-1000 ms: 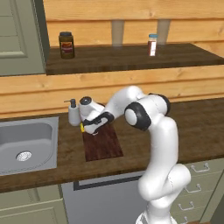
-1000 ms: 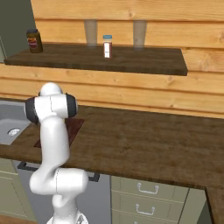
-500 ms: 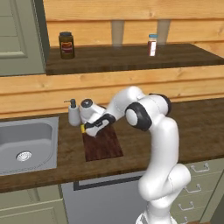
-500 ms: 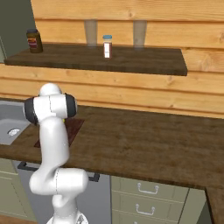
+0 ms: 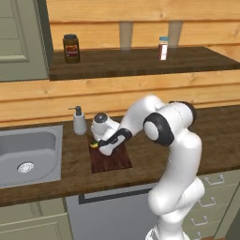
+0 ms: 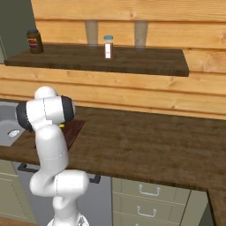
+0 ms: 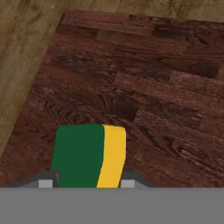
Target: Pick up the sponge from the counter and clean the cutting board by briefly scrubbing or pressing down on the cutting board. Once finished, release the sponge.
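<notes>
Hand view shows the gripper point(image 7: 83, 183) still clasping the sponge point(image 7: 87, 155) over the cutting board point(image 7: 144, 87), shifted toward the front and right, so scrubbing continues.

1. The arm point(image 5: 173, 154) is glossy white, built of thick rounded links that swell at each joint.
2. A pale disc with a black rim caps the big joint at centre frame in the left base view; a matching dark band circles the joint at left in the right base view.
3. The link near the hand carries a narrow black stripe along its side.
4. The tool point(image 5: 99, 146) ends the arm as a white, rounded head.
5. In the hand view, two small pale grey fingertips point(image 7: 47, 182) rise at the lower edge.
</notes>
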